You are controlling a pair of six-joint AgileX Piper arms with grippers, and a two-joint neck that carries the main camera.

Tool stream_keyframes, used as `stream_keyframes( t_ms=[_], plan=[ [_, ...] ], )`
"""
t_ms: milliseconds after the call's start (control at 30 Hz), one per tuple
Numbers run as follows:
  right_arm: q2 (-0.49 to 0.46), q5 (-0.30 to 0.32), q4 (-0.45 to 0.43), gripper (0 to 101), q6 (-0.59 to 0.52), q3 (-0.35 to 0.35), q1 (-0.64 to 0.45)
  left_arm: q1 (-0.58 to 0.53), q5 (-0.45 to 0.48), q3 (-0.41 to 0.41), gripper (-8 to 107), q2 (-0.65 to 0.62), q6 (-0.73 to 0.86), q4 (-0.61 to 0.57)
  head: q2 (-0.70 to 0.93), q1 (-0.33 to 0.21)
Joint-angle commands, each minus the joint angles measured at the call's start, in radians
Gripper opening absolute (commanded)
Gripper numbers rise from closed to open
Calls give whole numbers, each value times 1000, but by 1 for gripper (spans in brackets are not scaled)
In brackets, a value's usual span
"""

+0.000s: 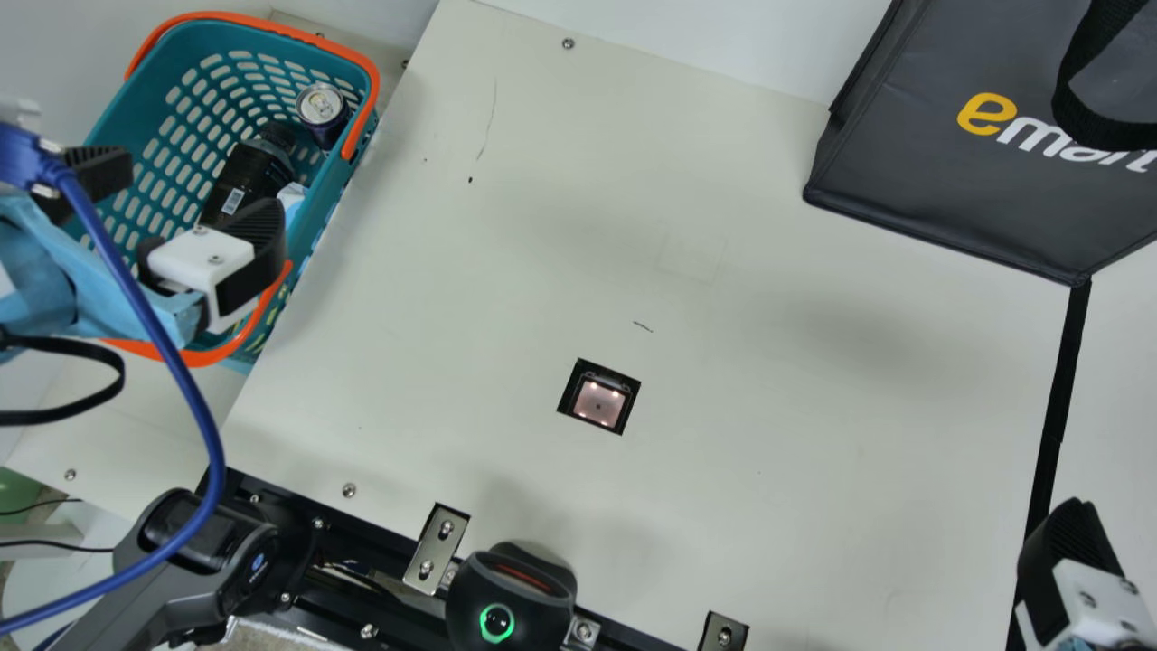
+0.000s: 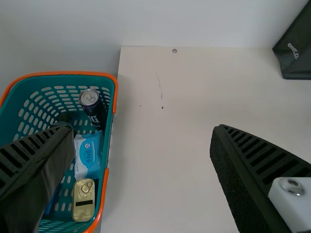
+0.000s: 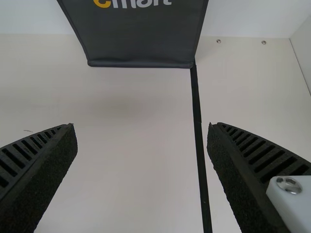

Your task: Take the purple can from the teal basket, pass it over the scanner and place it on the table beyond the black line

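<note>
Left end effector: released, spread presumably to admit the purple can, which stands ahead in the teal basket. Right end effector: released, presumably on standby.

A plain, whitish wall stands behind the cream bench, and in the right wrist view a pale side wall meets it at a corner. Soft shadows lie across the bench (thin dark marks too), with screw heads near its far edge.
</note>
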Motion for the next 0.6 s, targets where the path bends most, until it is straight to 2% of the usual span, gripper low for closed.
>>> stream_keyframes(
  t_ms=[0,267,567],
  plan=[
    [0,0,0,95,0,0,0,8,-2,-1,90,4,-9,0,4,-29],
    [0,0,0,95,0,0,0,126,-24,-9,90,33,-97,2,4,-29],
    [0,0,0,95,0,0,0,355,-60,-4,90,83,-118,-48,4,-29]
  ],
)
